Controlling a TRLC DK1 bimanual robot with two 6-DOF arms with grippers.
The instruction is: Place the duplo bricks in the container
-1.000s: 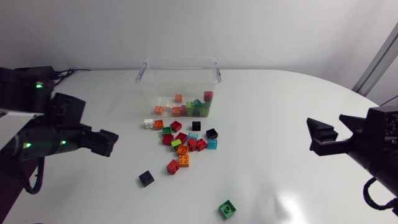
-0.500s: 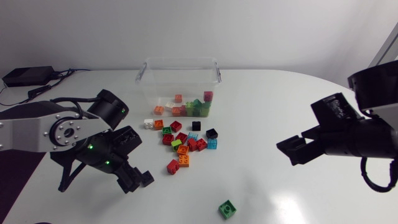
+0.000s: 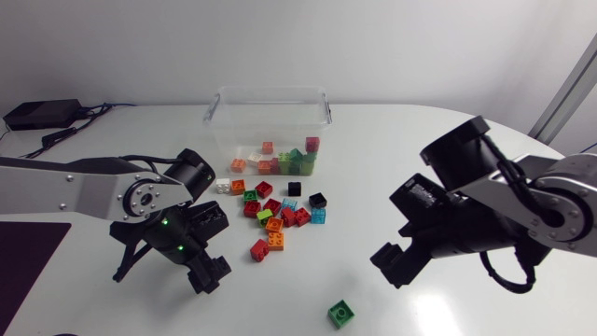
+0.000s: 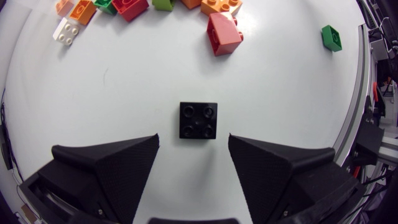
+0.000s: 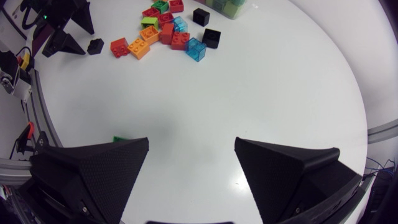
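A clear plastic container [image 3: 224, 103] at the back of the table holds several coloured duplo bricks. In front of it lies a loose pile of bricks [image 3: 276, 210]. My left gripper [image 3: 211, 271] hangs over a lone black brick [image 4: 198, 120], which the head view hides. In the left wrist view that gripper [image 4: 193, 146] is open, and the brick lies just ahead of the fingertips, apart from both. My right gripper [image 3: 390, 263] is open and empty, above the table near a single green brick [image 3: 341, 314]. That green brick [image 5: 121, 138] peeks out beside one finger of the right gripper [image 5: 191, 142].
A red brick [image 3: 258, 249] and an orange brick [image 3: 276, 240] lie just beyond the black one. A white brick [image 3: 223, 186] sits near the container's front left. The table edge runs close in front of the green brick.
Both arms have swung in from the sides over the table. The left gripper came down over the black brick and its fingers narrowed. The right gripper moved toward the green brick.
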